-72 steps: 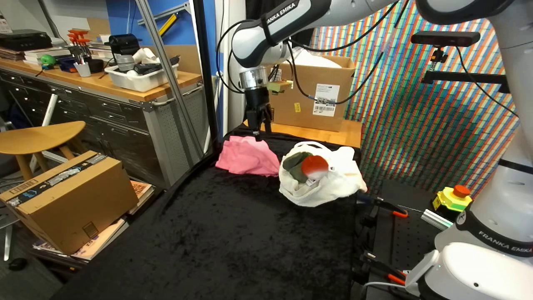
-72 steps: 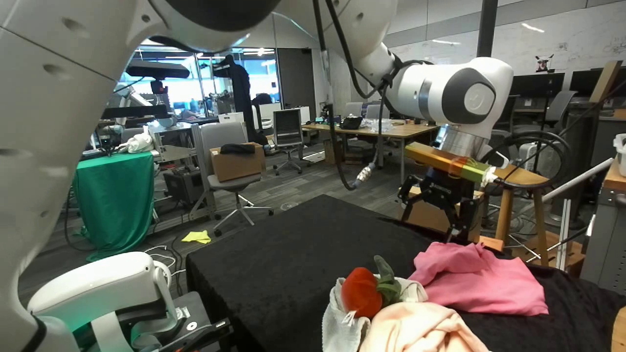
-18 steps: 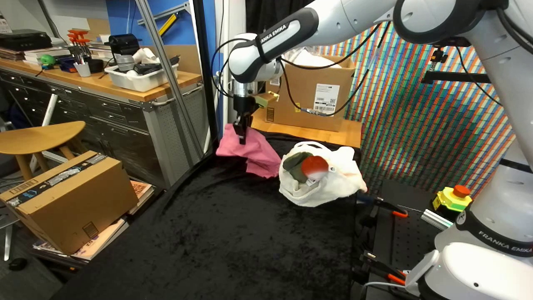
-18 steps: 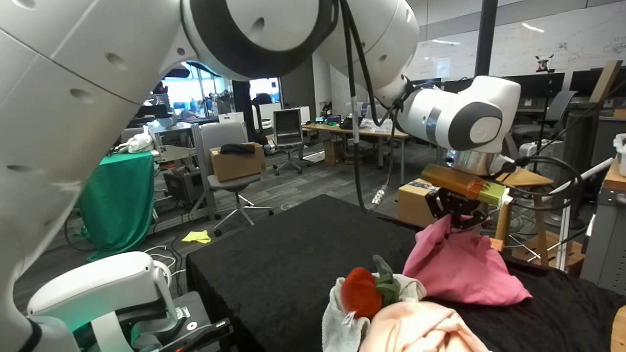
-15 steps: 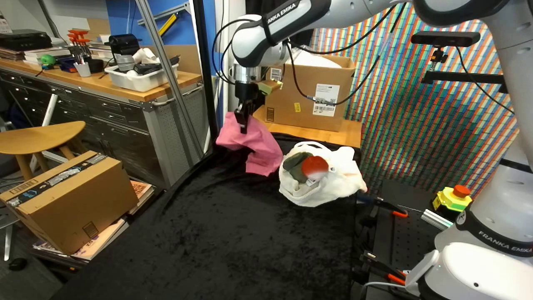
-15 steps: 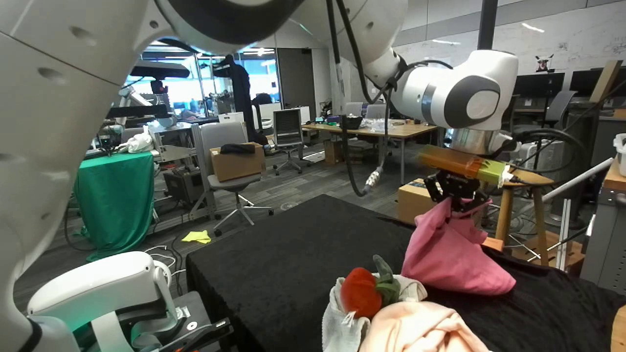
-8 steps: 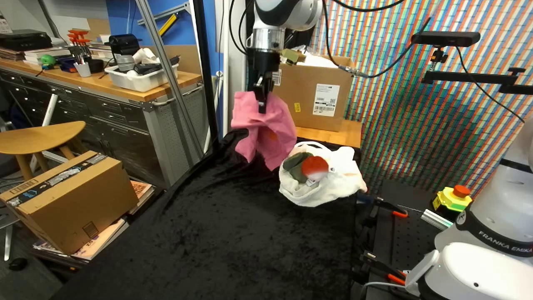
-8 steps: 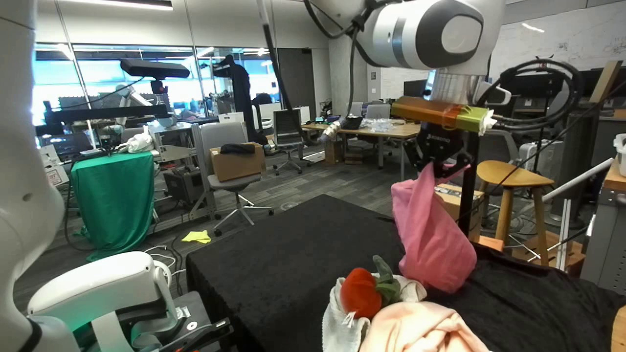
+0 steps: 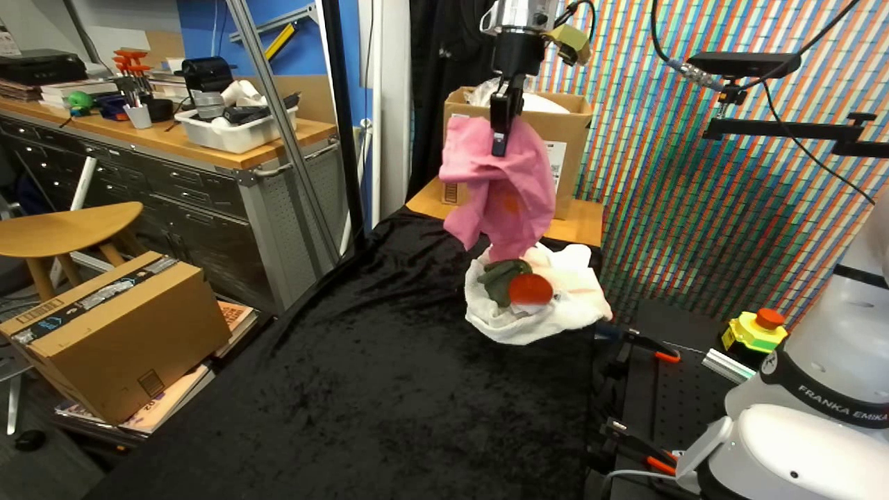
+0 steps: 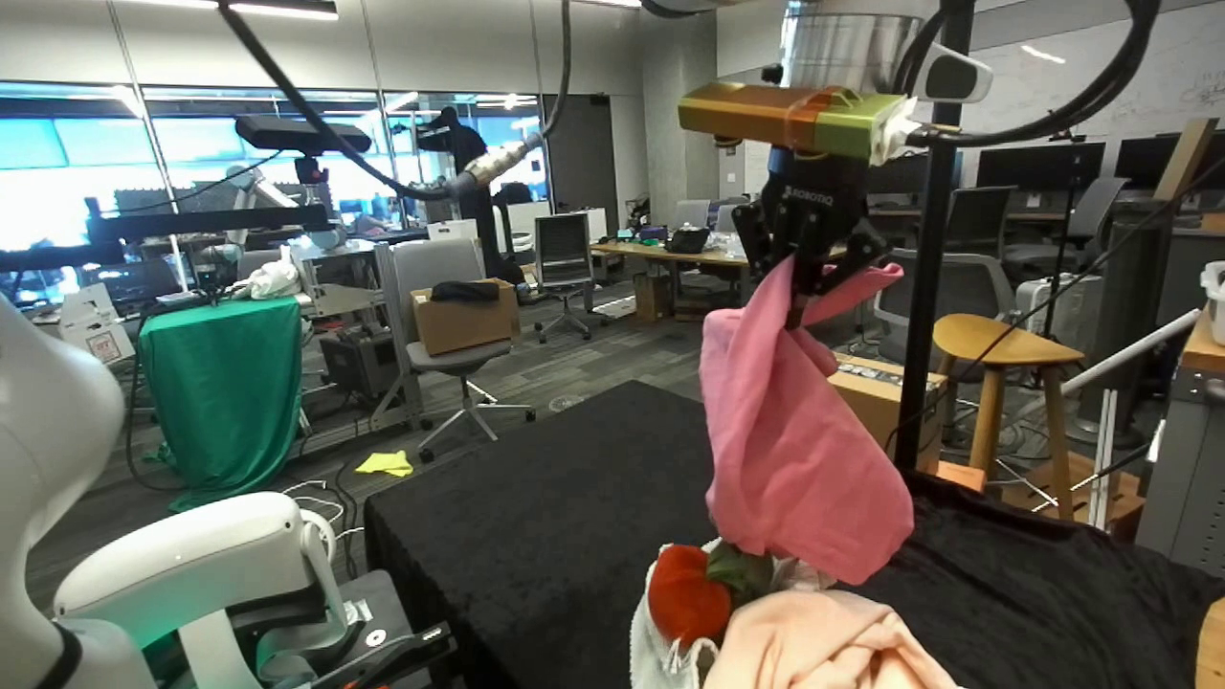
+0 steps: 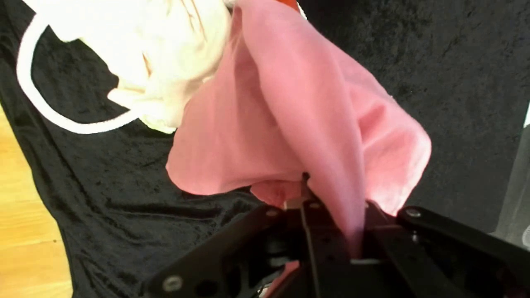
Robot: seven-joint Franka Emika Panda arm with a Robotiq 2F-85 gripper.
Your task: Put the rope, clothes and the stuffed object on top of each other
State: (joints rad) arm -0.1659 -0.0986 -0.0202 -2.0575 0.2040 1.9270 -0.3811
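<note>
gripper [image 10: 802,304] is clamped on the pink cloth [image 10: 804,450]; you have lifted it from beside the plush fruit [image 10: 687,595] to hang at its leaves [image 10: 737,574]. stacking likely needs centring over the plush fruit, then release.

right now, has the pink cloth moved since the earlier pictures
Yes: in an exterior view the pink cloth, gripped by the pincer, has risen and shifted rightward, from lower left of the labelled cardboard box to in front of it.

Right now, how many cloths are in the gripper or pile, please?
3: the pink cloth in the gripper, the white cloth partly around the stuffed fruit, the peach cloth beside it; others may be hidden.
</note>
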